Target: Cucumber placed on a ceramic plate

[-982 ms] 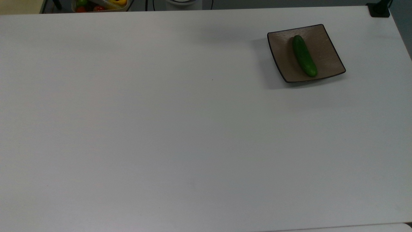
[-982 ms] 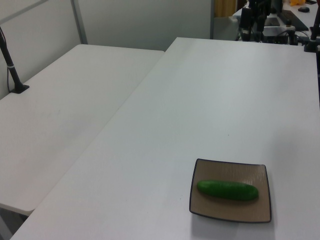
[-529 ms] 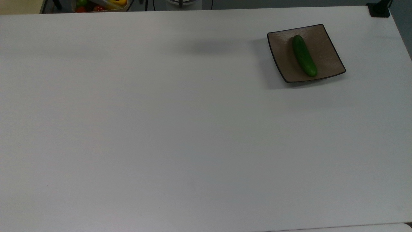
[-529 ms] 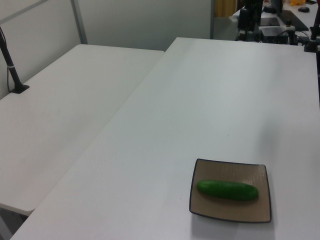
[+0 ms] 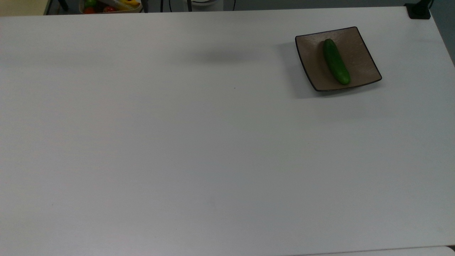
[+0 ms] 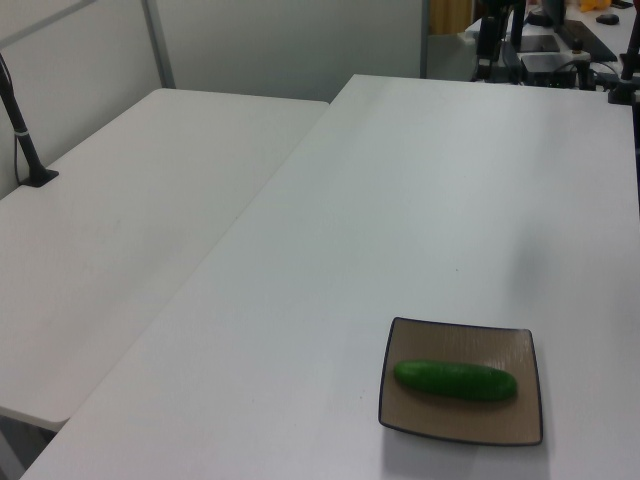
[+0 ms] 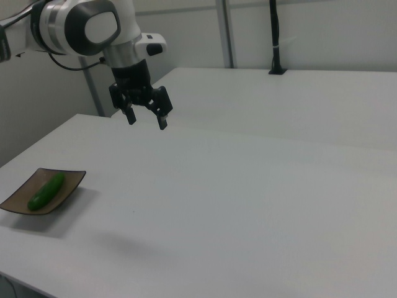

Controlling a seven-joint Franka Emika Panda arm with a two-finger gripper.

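Both end effector (image 7: 147, 118) fingers apart, empty

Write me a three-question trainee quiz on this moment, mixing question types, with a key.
1. True or false: the small dark green cucumber lies on the square glossy brown plate.
2. In the right view, the robot's pincer is: A) gripping the cucumber, B) open and holding nothing, in the air away from the plate, C) pressing on the white table.
3. Fill in: in the top view, the plate sits near the table's upper ____ corner.

Key:
1. True; it lies along the middle, inside the rim.
2. B.
3. Right.
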